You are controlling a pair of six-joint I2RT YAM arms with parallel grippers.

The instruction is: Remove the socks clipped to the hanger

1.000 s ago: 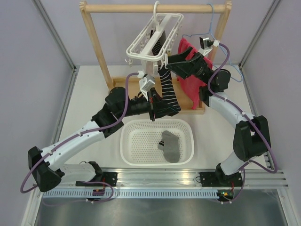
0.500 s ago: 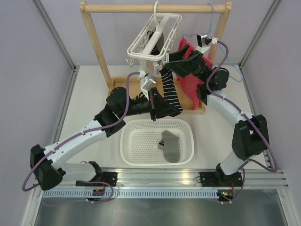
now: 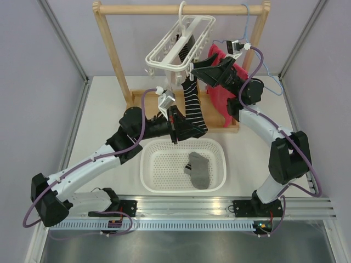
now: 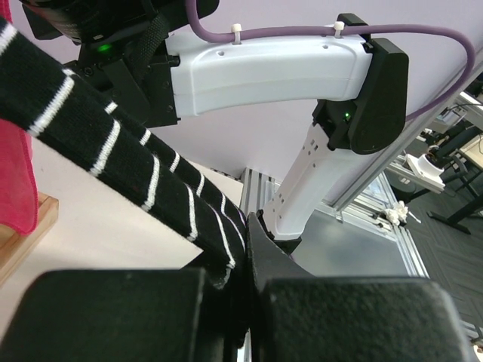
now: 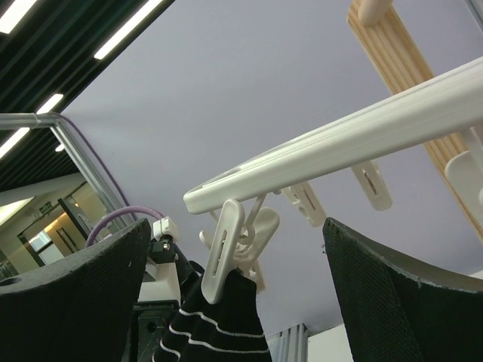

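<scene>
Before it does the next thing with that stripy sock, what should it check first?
1. Left fingers clamped on the lower end of the striped sock: ok.
2. Right fingers open, one on either side of the clip: ok.
3. Clip released: not ok, it grips the sock's top.
4. Basket in place just in front of the sock: ok; a grey sock lies in it.
5. Hanger hooked over the wooden rail: ok, though the frame hangs tilted.
6. Sock free of the other clips: cannot tell.
</scene>
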